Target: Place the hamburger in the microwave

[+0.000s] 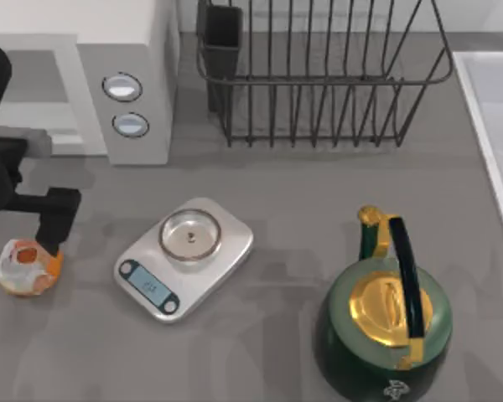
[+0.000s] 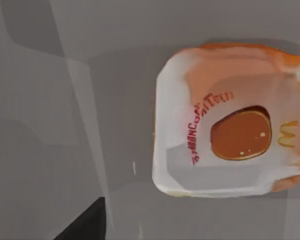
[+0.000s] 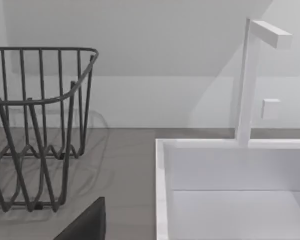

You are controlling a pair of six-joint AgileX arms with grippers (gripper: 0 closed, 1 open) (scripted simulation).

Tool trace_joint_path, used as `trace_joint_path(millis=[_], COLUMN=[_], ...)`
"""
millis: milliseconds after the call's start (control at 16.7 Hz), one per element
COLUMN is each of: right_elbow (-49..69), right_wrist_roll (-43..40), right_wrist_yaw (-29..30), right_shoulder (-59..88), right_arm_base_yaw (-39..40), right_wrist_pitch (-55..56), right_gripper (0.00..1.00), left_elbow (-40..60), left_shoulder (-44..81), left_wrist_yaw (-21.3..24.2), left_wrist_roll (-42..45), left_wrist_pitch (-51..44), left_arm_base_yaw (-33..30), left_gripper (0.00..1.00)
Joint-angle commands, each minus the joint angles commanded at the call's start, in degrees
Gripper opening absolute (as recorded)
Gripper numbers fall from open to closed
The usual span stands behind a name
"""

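Observation:
The hamburger (image 1: 27, 268), a small orange and white wrapped lump, lies on the grey table near the left edge; up close, the hamburger (image 2: 230, 120) shows red lettering. My left gripper (image 1: 49, 244) hangs open just above and beside it, one dark finger (image 2: 85, 225) apart from the wrapper, nothing held. The microwave (image 1: 138, 75), white with two round knobs, stands at the back left, its light grey cavity (image 1: 33, 84) partly behind my left arm. My right arm is parked off to the right; one finger (image 3: 85, 222) shows, off to the side of its view, open.
A silver kitchen scale (image 1: 184, 258) sits right of the hamburger. A black wire rack (image 1: 318, 75) stands at the back centre. A green and gold kettle (image 1: 386, 322) is at the front right. A white sink (image 1: 495, 126) with a tap (image 3: 250, 80) runs along the right edge.

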Motion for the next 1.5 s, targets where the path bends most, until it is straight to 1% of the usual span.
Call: trace_joint_path(millis=[240, 360, 540, 840, 960, 1200, 1500], right_elbow=[0.0, 0.0, 0.0, 0.0, 0.0, 0.0, 0.0], right_wrist_roll=[0.0, 0.0, 0.0, 0.0, 0.0, 0.0, 0.0], right_wrist_yaw=[0.0, 0.0, 0.0, 0.0, 0.0, 0.0, 0.0], right_shoulder=[0.0, 0.0, 0.0, 0.0, 0.0, 0.0, 0.0], right_arm_base_yaw=[0.0, 0.0, 0.0, 0.0, 0.0, 0.0, 0.0], right_wrist_pitch=[0.0, 0.0, 0.0, 0.0, 0.0, 0.0, 0.0], right_gripper=[1.0, 1.0, 1.0, 1.0, 1.0, 1.0, 1.0], left_elbow=[-2.7, -4.3, -6.51, -8.52, -8.69, -8.7, -8.7], left_shoulder=[-4.28, -4.91, -2.42, 7.63, 9.26, 9.35, 9.35], left_wrist_yaw=[-0.07, 0.0, -0.01, 0.02, 0.03, 0.03, 0.03], left_wrist_roll=[-0.19, -0.18, -0.11, 0.28, 0.27, 0.27, 0.27], left_wrist_pitch=[-1.59, -0.65, 4.05, 16.27, 18.14, 18.24, 18.24], left_arm_base_yaw=[-0.13, -0.16, -0.11, 0.14, 0.12, 0.12, 0.12], left_gripper=[1.0, 1.0, 1.0, 1.0, 1.0, 1.0, 0.62])
